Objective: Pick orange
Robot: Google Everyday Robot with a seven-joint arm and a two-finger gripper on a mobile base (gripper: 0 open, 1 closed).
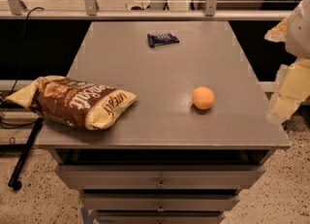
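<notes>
The orange (203, 98) is a small round orange fruit. It rests on the grey table top (160, 68), right of the middle and toward the front. My gripper (286, 94) shows as pale yellow and white shapes at the right edge of the view. It is beyond the table's right edge, to the right of the orange and well apart from it. It holds nothing that I can see.
A brown and yellow chip bag (75, 102) lies on the table's front left corner and overhangs the left edge. A small dark blue snack bar (162, 39) lies at the back middle. Drawers (160, 182) sit under the table front. A black pole (25, 152) leans at the left.
</notes>
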